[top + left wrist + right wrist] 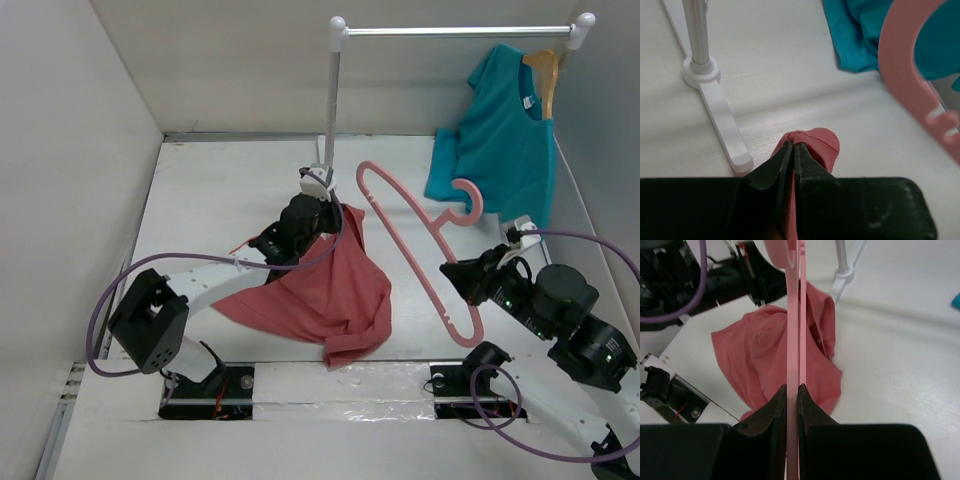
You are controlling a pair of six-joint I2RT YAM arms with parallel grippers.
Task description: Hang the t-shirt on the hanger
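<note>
Cloth of the salmon-red t-shirt (330, 285) is bunched. One fold is lifted off the white table (220, 200) by the left gripper (791, 146), whose jaws are pinched tight on it, and the rest slumps in a heap between the two arms. Just beside it the pink hanger (795, 340) slants in the air, the right gripper (792, 387) clamped on its lower arm, hook toward the teal t-shirt (500, 140) on the clothes rail (333, 100). A stitched edge with an open hollow shows at the lifted fold, but I'd worry the hanger's free end pushes into a closed fold and drags the heap. That thin pinch could slip, or the hook could snag the teal shirt near it.
</note>
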